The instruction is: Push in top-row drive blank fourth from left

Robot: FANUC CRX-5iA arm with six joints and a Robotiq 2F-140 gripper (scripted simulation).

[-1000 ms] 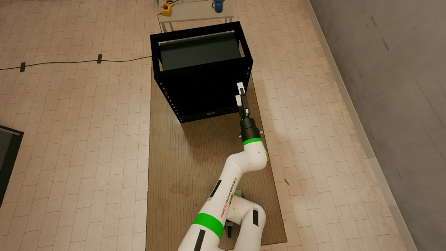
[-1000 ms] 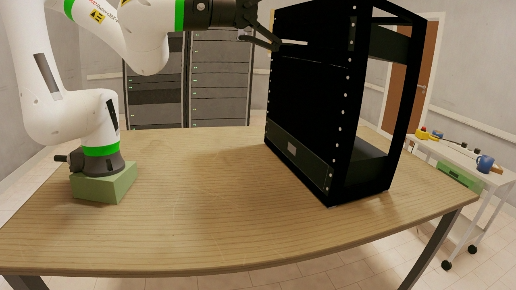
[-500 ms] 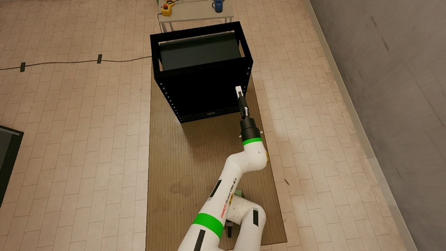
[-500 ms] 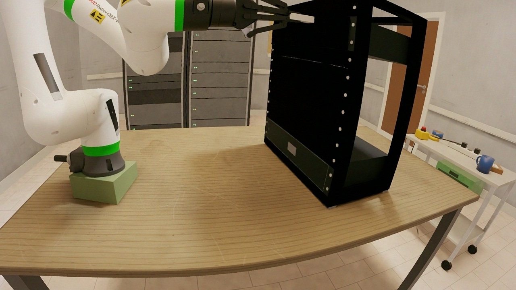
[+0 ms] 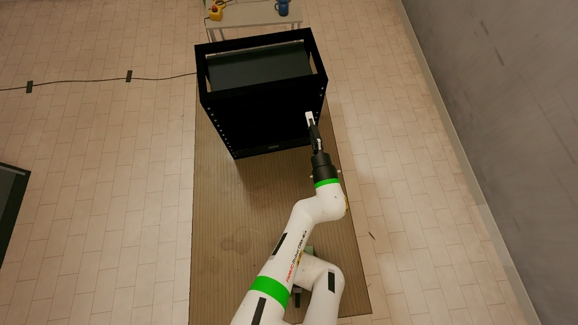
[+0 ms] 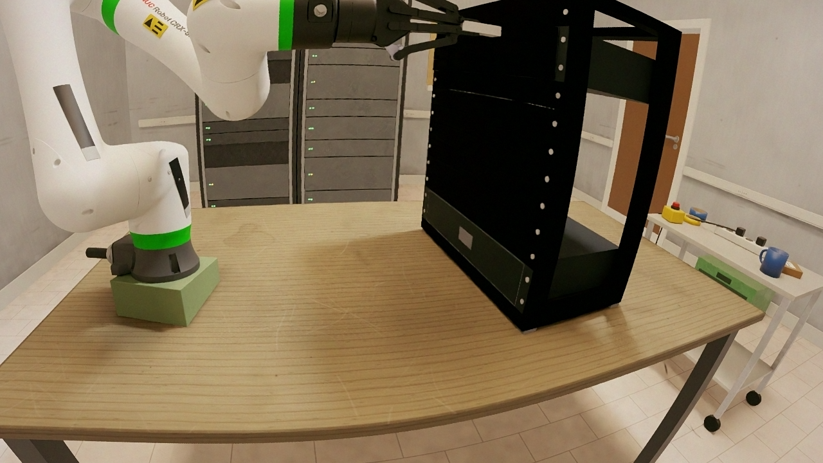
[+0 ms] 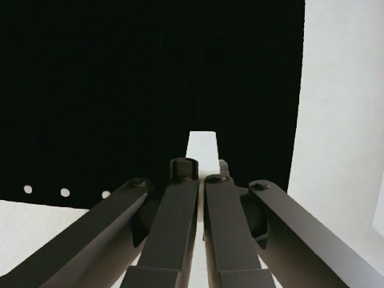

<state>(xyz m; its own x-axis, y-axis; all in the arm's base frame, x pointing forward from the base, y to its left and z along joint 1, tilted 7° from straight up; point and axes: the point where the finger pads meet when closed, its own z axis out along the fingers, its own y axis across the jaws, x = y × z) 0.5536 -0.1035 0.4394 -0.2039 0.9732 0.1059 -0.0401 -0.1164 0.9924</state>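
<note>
The black rack (image 5: pixel 262 90) (image 6: pixel 546 143) (image 7: pixel 134 59) stands upright on the wooden table (image 5: pixel 242 193) (image 6: pixel 345 345), with its front facing the arm. The front is so dark that I cannot make out the single drive blanks. My gripper (image 5: pixel 308 116) (image 6: pixel 482 28) (image 7: pixel 202 151) is shut, with its pale fingertip pads pressed together and nothing between them. It points level at the top right corner of the rack's front, close to the right post. I cannot tell whether the tips touch the front.
The arm's base sits on a green block (image 6: pixel 164 293) at the table's other end. A grey panel (image 6: pixel 477 253) runs along the bottom of the rack's front. Behind the rack stands a white side table (image 5: pixel 250 20) (image 6: pixel 748 264) with a blue mug (image 6: pixel 772 260).
</note>
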